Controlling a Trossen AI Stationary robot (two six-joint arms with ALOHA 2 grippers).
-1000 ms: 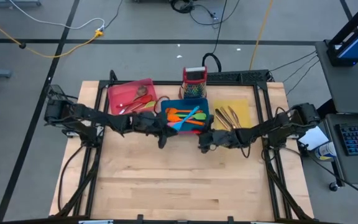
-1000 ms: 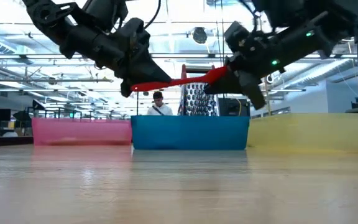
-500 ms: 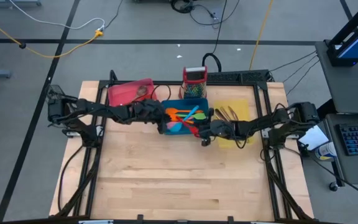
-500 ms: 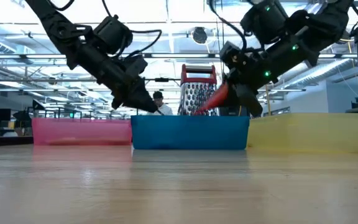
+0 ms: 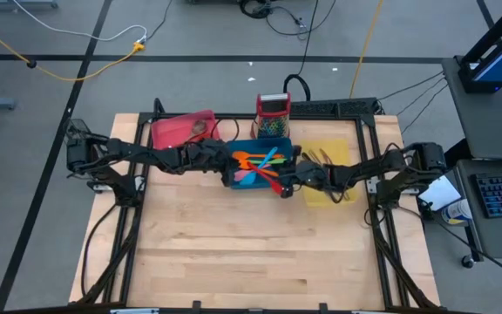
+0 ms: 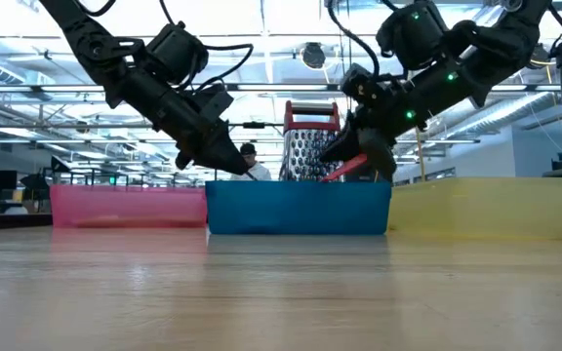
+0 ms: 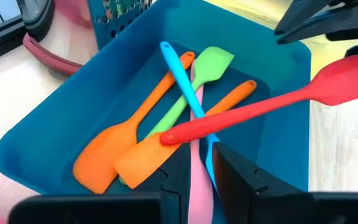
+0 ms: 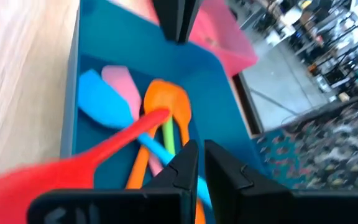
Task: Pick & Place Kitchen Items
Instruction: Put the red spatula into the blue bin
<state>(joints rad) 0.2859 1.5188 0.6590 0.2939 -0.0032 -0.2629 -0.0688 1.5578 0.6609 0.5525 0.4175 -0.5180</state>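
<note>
1. Red spatula [image 7: 272, 106] runs slantwise across the blue tray [image 7: 55, 124]. Its handle tip rests on the orange spatulas [image 7: 123, 155] inside, and its blade sticks out over the tray wall toward the right gripper [image 6: 359, 164].
2. The right gripper hangs low at the tray's yellow-side end, nearest the blade. The low view puts the blade at its fingers, but whether they clamp it or have let go cannot be told.
3. The left gripper [image 5: 231, 171] hovers over the tray's other end, by the handle tip. Its fingers [image 7: 235, 177] stand a narrow gap apart and hold nothing.
4. Outward from there, the green [image 7: 197, 84], light blue [image 7: 182, 81] and pink utensils lie under the red spatula, at different angles.
5. Judged from this, the coming move turns on the spatula's long axis: it spans from one gripper to the other, blade end on the right arm's side, handle end closer to the left.
6. The pink tray [image 5: 174, 129] and yellow tray [image 5: 342, 157] flank the blue one on the tabletop [image 5: 251, 253].
</note>
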